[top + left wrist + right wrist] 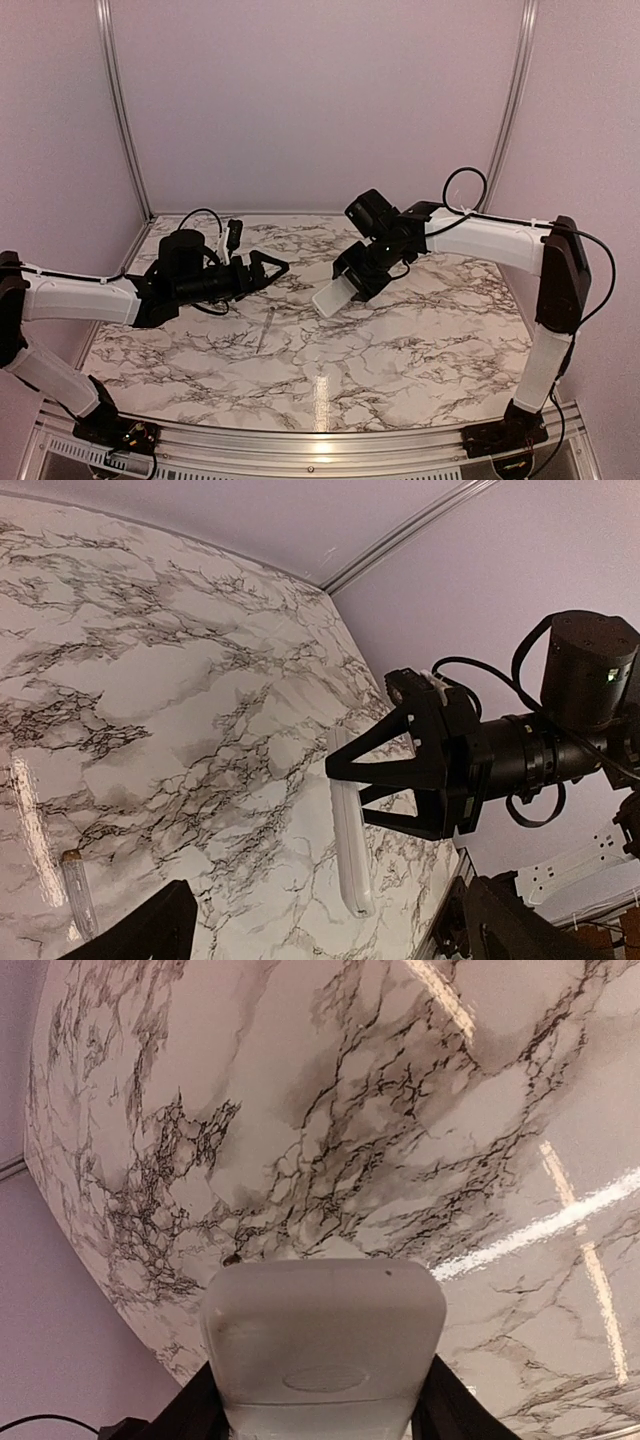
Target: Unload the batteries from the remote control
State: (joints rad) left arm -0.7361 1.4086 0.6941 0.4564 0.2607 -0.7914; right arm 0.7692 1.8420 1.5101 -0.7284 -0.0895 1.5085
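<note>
Lilac walls [320, 100] around a white, grey-veined marble-pattern table [400, 350]. The right gripper [357, 280] is closed about halfway on the slim white rectangular plastic remote control [333, 295] and holds it off the table near centre. The right wrist view shows the fingers [190, 1412] clamped on both long edges, with the rounded end sticking out. The remote's long axis runs from the grip down toward 7 o'clock in the top view, free end lowest. The left gripper [272, 268] has its jaws spread fully with nothing between them. It points toward 3 o'clock, so the remote sits just beside it at 3 o'clock with a clear gap. The left is the only free tool, and it is the nearer one. No battery recess shows in any view, but the battery-cover face is turned to the right wrist camera. The batteries are not visible, and it can't be told whether they're inside. A thin see-through tube lies on the table at 6 o'clock from the left gripper. Judgement: the next move turns on the left tool closing that 3 o'clock gap onto the recess end, and the remote may need rotating first.
</note>
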